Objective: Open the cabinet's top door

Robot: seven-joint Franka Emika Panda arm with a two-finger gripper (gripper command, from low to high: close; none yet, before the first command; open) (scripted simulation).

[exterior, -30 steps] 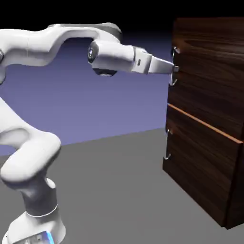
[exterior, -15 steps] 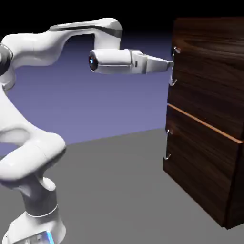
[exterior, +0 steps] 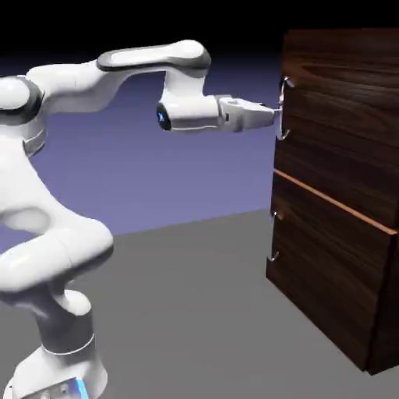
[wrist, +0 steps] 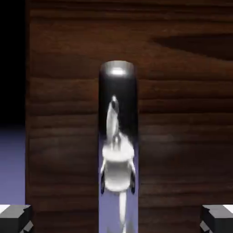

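The cabinet [exterior: 335, 203] is a tall dark wood-grain box at the exterior view's right. Its top door [exterior: 343, 109] carries a vertical silver handle [exterior: 284, 109] at its left edge. My gripper [exterior: 276, 111] reaches level from the left, and its tips are right at that handle. In the hand view the handle [wrist: 117, 136] is a shiny upright bar, centred and close against the door's wood [wrist: 182, 113]. My gripper [wrist: 116, 219] is open. Its two grey fingertips [wrist: 14, 218] sit far apart at the bottom corners, one on each side of the bar, touching nothing.
The lower panel [exterior: 327, 265] has its own silver handle [exterior: 274, 234], below an orange-brown edge [exterior: 327, 201]. The cabinet stands on the grey floor [exterior: 195, 312]. My arm's base is at the lower left.
The wrist and hand have rolled and the elbow has swung slightly down and to the right. The fingertips stayed at the top door's handle and the jaws stayed open.
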